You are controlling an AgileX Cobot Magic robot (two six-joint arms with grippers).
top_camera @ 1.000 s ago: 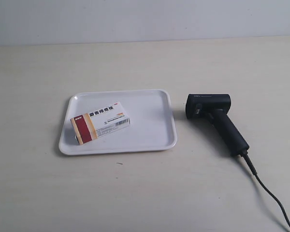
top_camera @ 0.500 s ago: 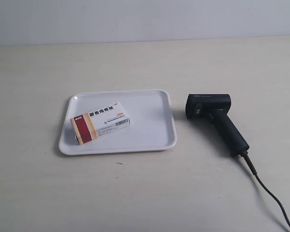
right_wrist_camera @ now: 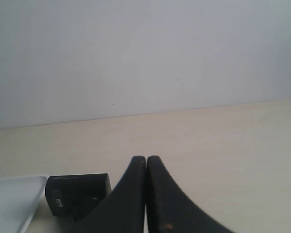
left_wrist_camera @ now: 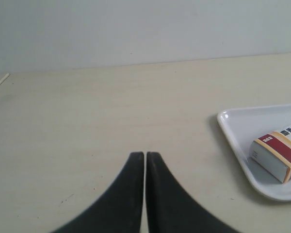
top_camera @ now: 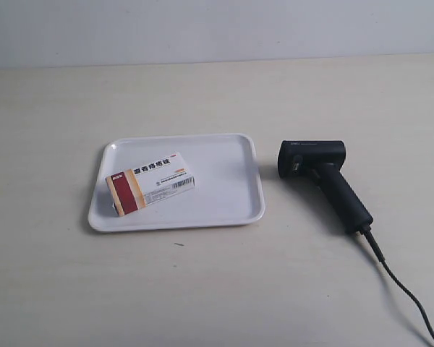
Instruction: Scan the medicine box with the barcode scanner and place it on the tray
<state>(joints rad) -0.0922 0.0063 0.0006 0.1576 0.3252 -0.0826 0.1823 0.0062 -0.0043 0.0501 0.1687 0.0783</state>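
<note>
The medicine box [top_camera: 150, 183] lies flat inside the white tray [top_camera: 224, 159], toward its left half, name side up. The black barcode scanner [top_camera: 322, 177] lies on the table just right of the tray, its cable [top_camera: 401, 293] trailing to the lower right. Neither arm shows in the exterior view. My left gripper [left_wrist_camera: 145, 155] is shut and empty over bare table, with the tray [left_wrist_camera: 233, 131] and the medicine box [left_wrist_camera: 279, 155] off to one side. My right gripper [right_wrist_camera: 146, 158] is shut and empty, with the scanner head [right_wrist_camera: 77, 191] and the tray corner [right_wrist_camera: 14, 194] beside it.
The pale wooden table [top_camera: 217, 289] runs back to a light wall [top_camera: 217, 29]. The scanner's cable leaves the exterior view at the lower right corner.
</note>
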